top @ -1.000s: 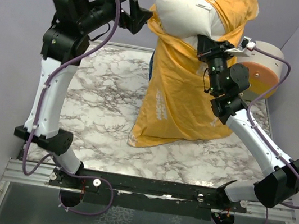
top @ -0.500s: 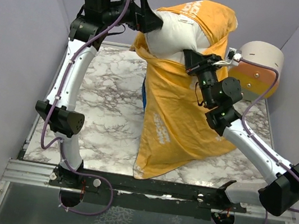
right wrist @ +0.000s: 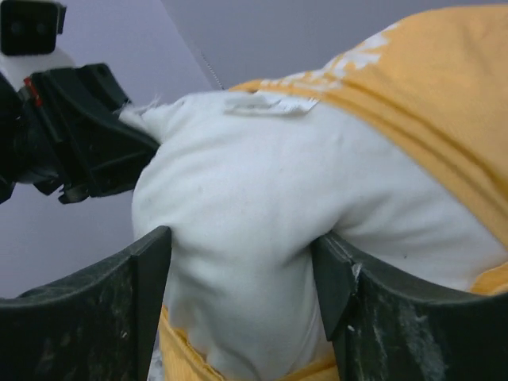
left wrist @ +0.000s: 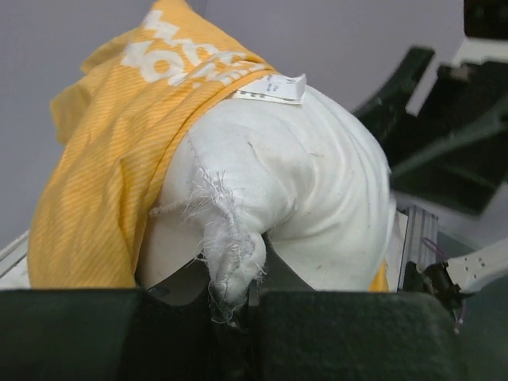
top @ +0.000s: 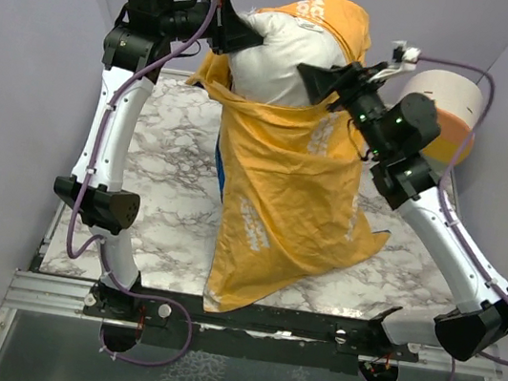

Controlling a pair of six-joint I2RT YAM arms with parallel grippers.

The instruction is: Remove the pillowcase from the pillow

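Progress looks partial to us: the pillow point(top: 267, 57) bulges bare out of the mouth of the pillowcase point(top: 281, 204), yet the yellow-orange fabric hangs in a long sack below both tools and drapes over the pillow's far top. Our left gripper point(left wrist: 230, 305) is clamped on a frayed white corner of the pillow, which swells directly ahead of its jaws. Our right gripper point(right wrist: 242, 242) stands spread, its fingers point(right wrist: 103, 309) straddling the white bulge without pinching it. We judge that what is left is catching the case's rim just beneath that gripper and dragging the sack up over the pillow
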